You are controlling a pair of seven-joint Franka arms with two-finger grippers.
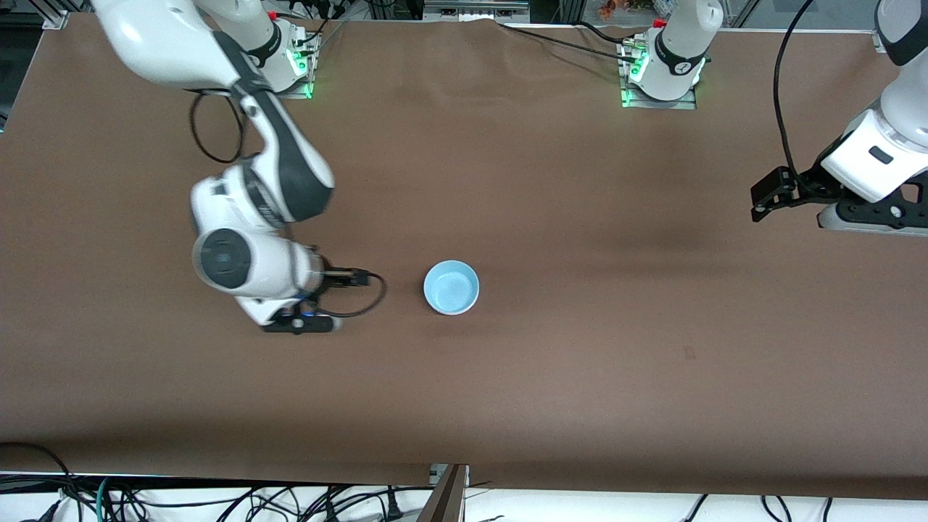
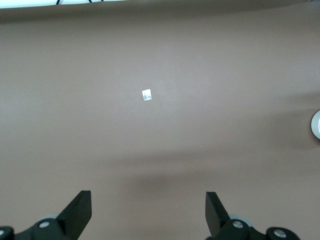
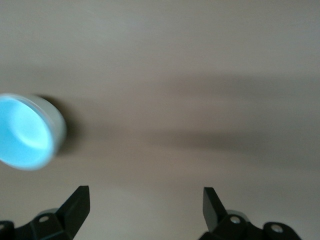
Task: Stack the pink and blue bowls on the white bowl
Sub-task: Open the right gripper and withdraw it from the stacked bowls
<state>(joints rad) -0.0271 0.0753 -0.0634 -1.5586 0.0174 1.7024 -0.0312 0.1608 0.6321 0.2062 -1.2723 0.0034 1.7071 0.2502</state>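
Risk of toppling noted for blue bowl (image 1: 451, 287) at frame centre (apparently topping a stack), were right gripper (image 3: 145, 210), jaws wide, low at centre-left, to clip it; left gripper (image 2: 148, 212) wide too, waiting at right edge; no legible writing.

Both arms: glossy white shells with dark grey joint bands; right arm (image 1: 254, 167) has a round dark grey cap on its wrist; black cables loop off both arms; bases lit green, each with a red button; left gripper (image 2: 148, 212) and right gripper (image 3: 145, 210): matte black wedge fingers, silver screws at the roots.
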